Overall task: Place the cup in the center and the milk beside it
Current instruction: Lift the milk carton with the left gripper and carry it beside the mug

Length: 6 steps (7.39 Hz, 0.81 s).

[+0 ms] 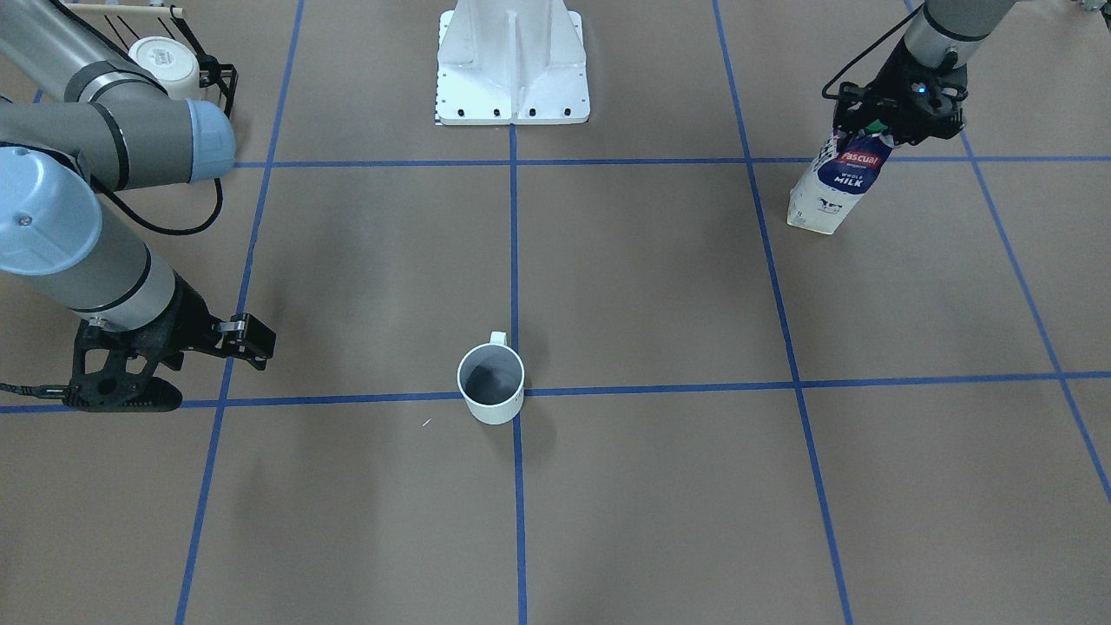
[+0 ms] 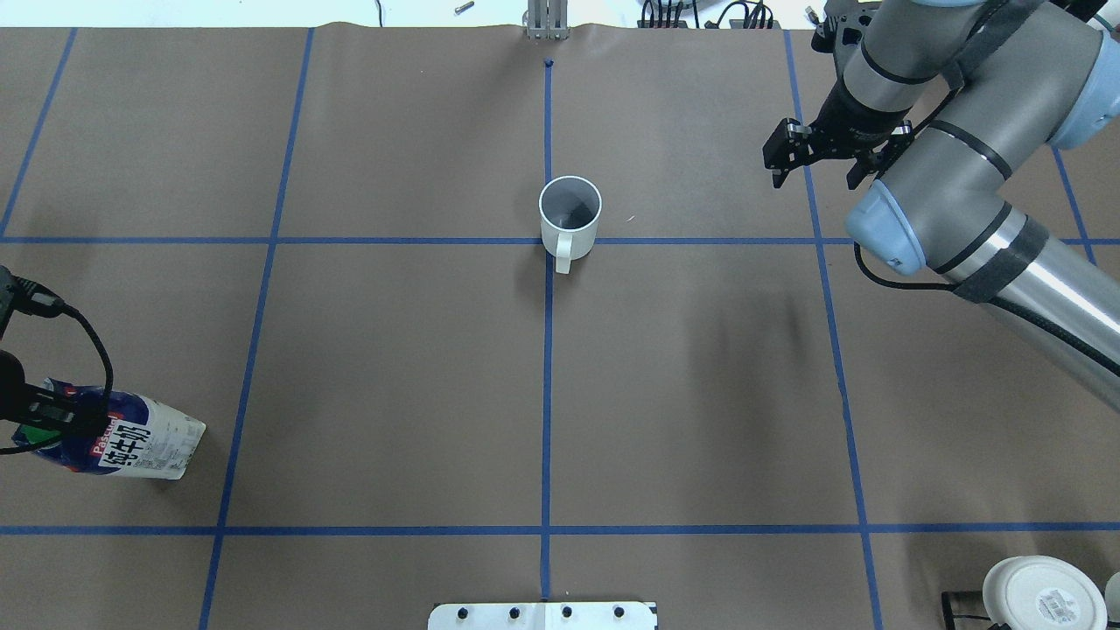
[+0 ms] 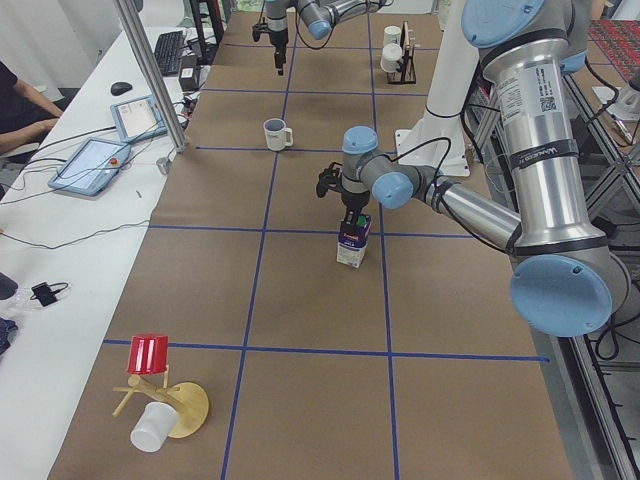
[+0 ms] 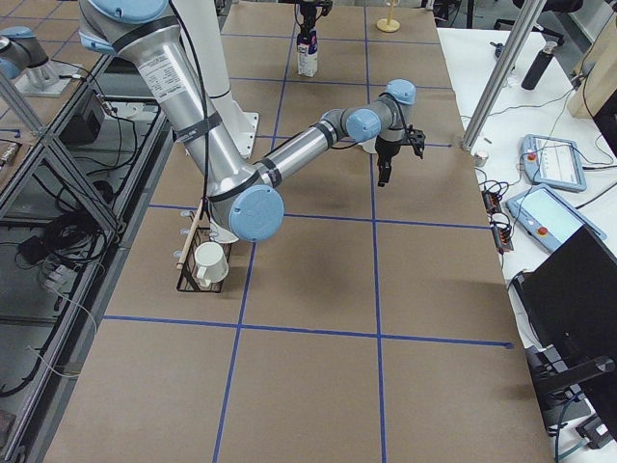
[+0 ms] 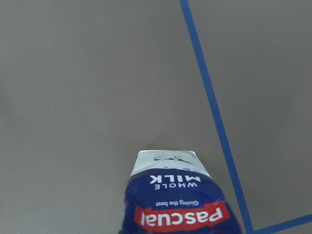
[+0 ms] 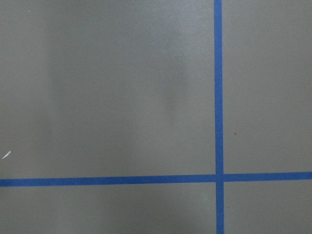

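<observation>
Left end effector (image 1: 898, 121) — clenched on the top of the milk (image 1: 835, 187). The carton hangs upright directly beneath it. Base on the bench (image 1: 660, 278) or just off it: cannot tell.

Right end effector (image 2: 814, 175) — released, fingers spread, nothing between them. It hovers over a blue tape line (image 2: 835, 350).

The cup (image 2: 570, 214) stands upright on the center (image 1: 529, 391), handle toward the robot's base. It is well apart from the right end effector and farther again from the left.
</observation>
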Each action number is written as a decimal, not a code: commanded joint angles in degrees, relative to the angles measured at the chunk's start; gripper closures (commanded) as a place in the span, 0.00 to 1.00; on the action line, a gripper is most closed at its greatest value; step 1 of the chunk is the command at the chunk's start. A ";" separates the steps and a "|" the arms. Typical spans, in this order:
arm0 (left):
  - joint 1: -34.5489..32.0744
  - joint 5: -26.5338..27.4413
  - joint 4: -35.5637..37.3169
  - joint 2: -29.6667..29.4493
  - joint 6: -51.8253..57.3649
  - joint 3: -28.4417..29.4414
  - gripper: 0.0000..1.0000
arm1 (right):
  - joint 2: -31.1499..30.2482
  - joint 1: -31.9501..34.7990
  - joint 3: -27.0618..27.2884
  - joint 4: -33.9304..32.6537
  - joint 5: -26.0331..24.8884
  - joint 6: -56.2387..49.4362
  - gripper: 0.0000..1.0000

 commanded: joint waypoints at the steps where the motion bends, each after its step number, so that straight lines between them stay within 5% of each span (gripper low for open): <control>1: -1.24 -0.51 0.16 0.29 0.21 -1.42 1.00 | 0.00 0.00 0.01 0.00 0.00 -0.03 0.00; 3: -4.58 -1.39 6.09 -1.80 0.38 -4.75 1.00 | 0.09 0.09 0.09 0.00 0.09 -0.03 0.00; 4: -4.68 -2.09 12.22 -7.82 0.30 -4.77 1.00 | 0.09 0.09 0.09 0.00 0.09 -0.03 0.00; 6: -4.68 -1.75 34.23 -29.12 0.30 -1.80 1.00 | 0.00 0.09 0.18 0.00 0.09 0.05 0.00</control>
